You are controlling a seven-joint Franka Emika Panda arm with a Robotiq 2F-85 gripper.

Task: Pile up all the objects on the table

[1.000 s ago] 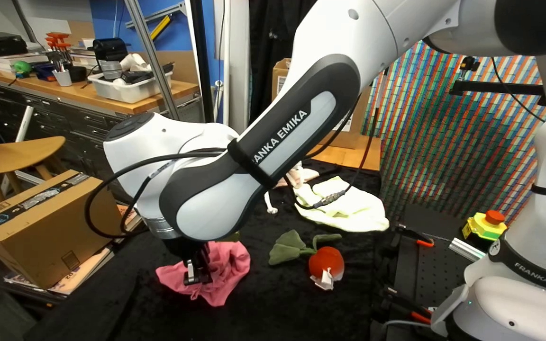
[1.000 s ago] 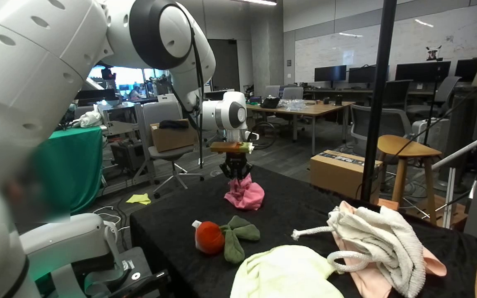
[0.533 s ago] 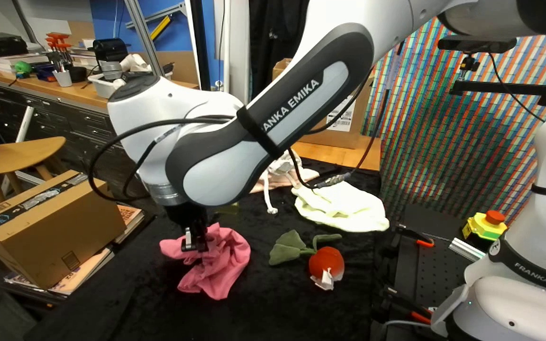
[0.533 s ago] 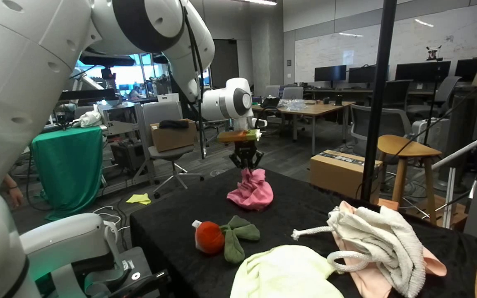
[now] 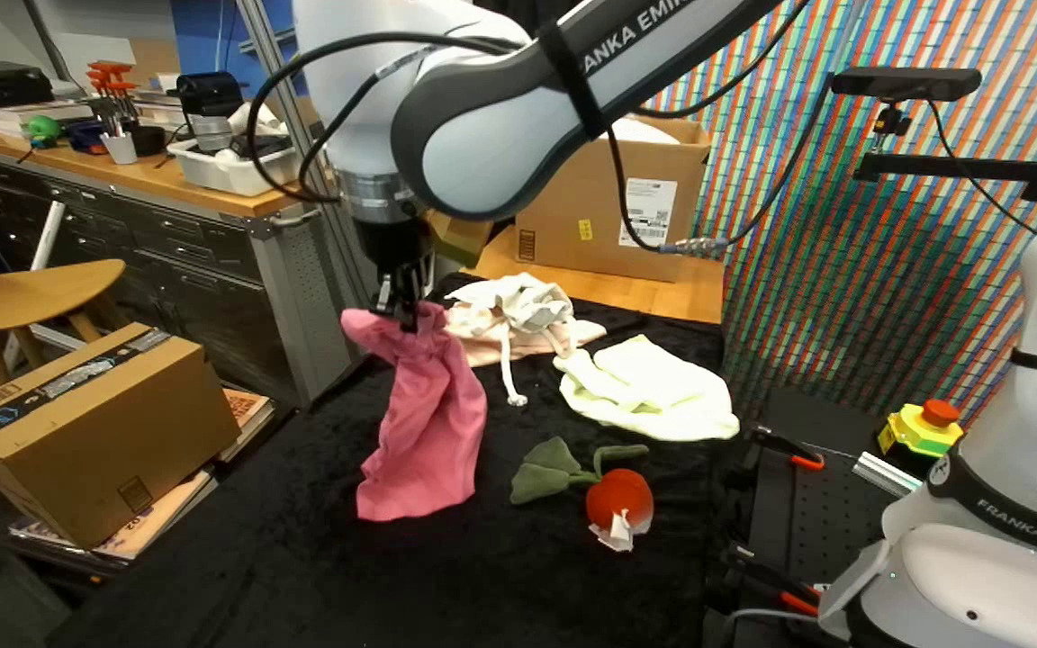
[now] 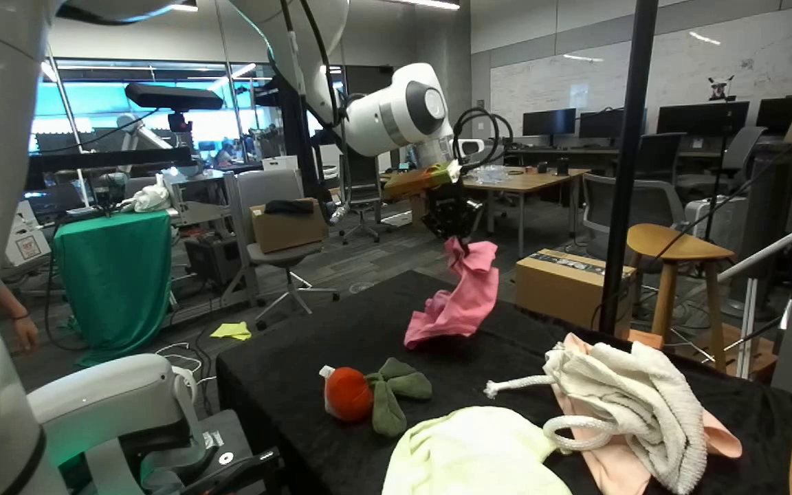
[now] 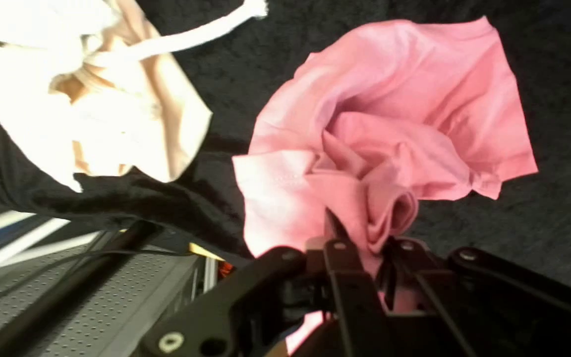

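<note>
So, farthest left of the red-and-white plush ball [image 5: 616, 495] in an exterior view, a cardboard box [image 5: 95, 432] sits beyond the edge of the black-covered desk [image 5: 302, 567]. Nearer the ball, on that same side, my hand [image 5: 403, 315] is clamped on the upper end of the pink cloth [image 5: 428, 432], and the wrist view shows its folds pinched in the grip. Below, the cloth hangs loose over the desk, left of the ball and apart from it; whether its lower edge touches the desk I can't tell. Next along, to the left of the ball and farther from that camera, a white cloth [image 5: 532, 306] lies crumpled on a peach cloth [image 5: 532, 345], a white rope [image 5: 508, 369] trailing from it. Joined to the ball's left side, dark green leaves [image 5: 544, 472] spread on the desk. Just past the ball, slightly to its right, lies the pale yellow cloth [image 5: 653, 396]. Well right of the ball, off the desk, I see a yellow box [image 5: 910, 439] with a red button [image 5: 939, 413] on top.
</note>
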